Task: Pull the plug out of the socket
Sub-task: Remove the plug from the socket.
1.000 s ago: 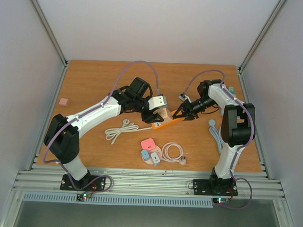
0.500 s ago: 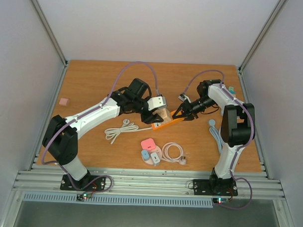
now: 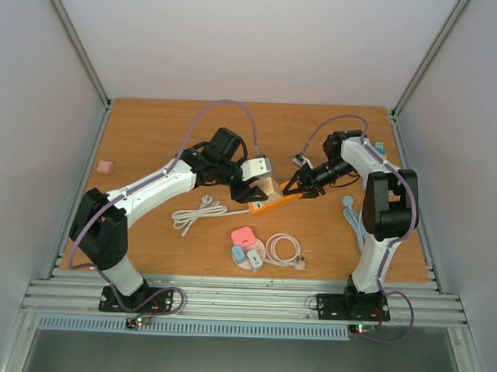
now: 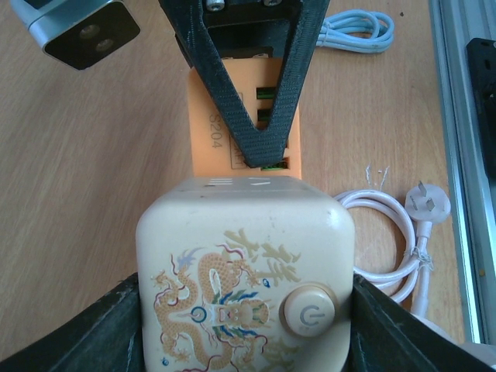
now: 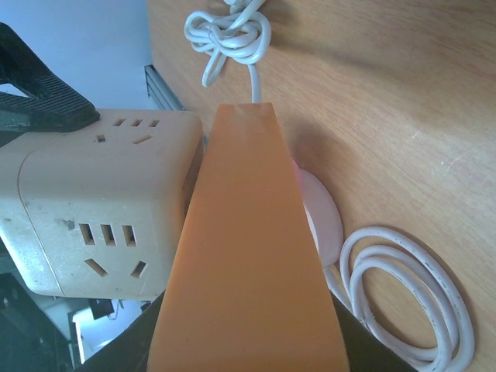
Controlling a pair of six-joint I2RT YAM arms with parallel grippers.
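Note:
A cream cube plug (image 3: 268,187) with a dragon print and a round power button (image 4: 244,271) sits against one end of an orange socket strip (image 3: 276,201). My left gripper (image 4: 244,329) is shut on the cube, with a dark finger (image 4: 105,337) on each side. My right gripper (image 5: 244,345) is shut on the other end of the orange strip (image 5: 244,248). Its black fingers (image 4: 263,85) form a V over the strip (image 4: 208,132) in the left wrist view. The cube (image 5: 101,209) shows socket holes in the right wrist view.
A knotted white cable (image 3: 195,213) lies to the left of the strip. A pink disc with small pink and blue chargers (image 3: 246,245) and a coiled white cable (image 3: 284,251) lie in front. A pale blue cable (image 3: 351,214) lies at the right. A pink block (image 3: 105,166) is at the far left.
My left wrist has stayed in place with the cube. The right arm and the orange strip have hardly moved.

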